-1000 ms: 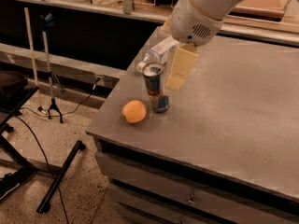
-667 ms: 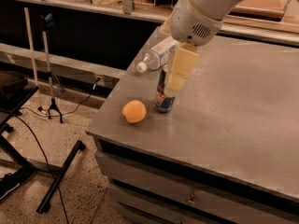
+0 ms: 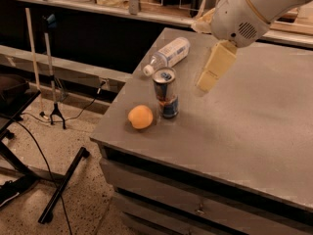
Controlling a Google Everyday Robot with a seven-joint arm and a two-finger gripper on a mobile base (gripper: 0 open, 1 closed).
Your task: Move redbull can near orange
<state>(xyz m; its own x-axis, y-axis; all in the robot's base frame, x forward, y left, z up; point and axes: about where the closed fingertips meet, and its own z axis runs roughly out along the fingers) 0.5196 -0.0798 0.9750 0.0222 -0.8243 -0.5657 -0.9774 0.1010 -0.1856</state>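
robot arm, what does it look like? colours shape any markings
Bulky rounded white arm shell with a thin tan seam line and a round patch of vent holes. The gripper, pale cream-yellow, flat and blocky, hangs over the grey table to the right of the slim blue-and-silver can, not touching it. No cables show.

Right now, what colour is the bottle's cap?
White cap, camera view; the gripper hangs right of the redbull can.

The can (image 3: 165, 93) is shiny metal with a silver top. The orange (image 3: 140, 117) has matt skin. The bottle (image 3: 167, 54) is clear, glossy plastic. The table (image 3: 244, 126) is smooth, matt grey. The claw (image 3: 208, 81), above the table near the can, looks like matt cream plastic.
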